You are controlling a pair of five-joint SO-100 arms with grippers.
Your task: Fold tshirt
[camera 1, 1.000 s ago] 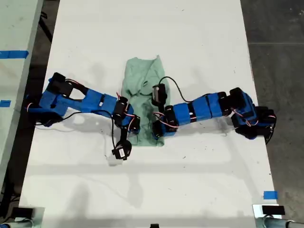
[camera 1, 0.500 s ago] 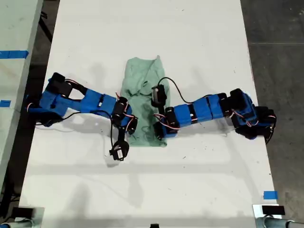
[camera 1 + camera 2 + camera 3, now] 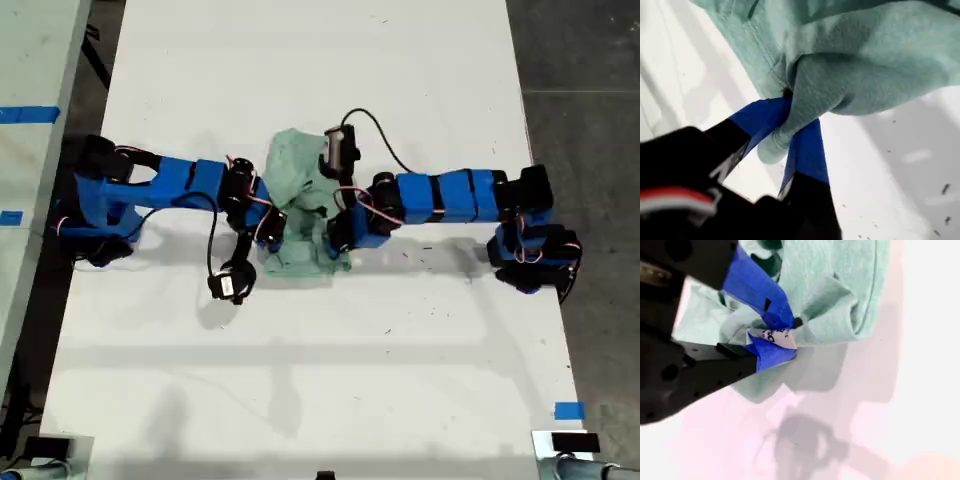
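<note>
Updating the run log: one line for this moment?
tshirt: bunched on table | first gripper: pinching tshirt | second gripper: pinching tshirt

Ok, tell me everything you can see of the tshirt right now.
The tshirt is plain pale mint-green soft fabric with no print, with a stitched hem showing in the first wrist view. It is bunched and creased, partly folded over itself, near the middle of the white table, between the two blue arms. My first gripper is shut on a pinched fold of it, and my second gripper is shut on another. Part of the cloth hangs lifted off the table; the rest lies on it.
</note>
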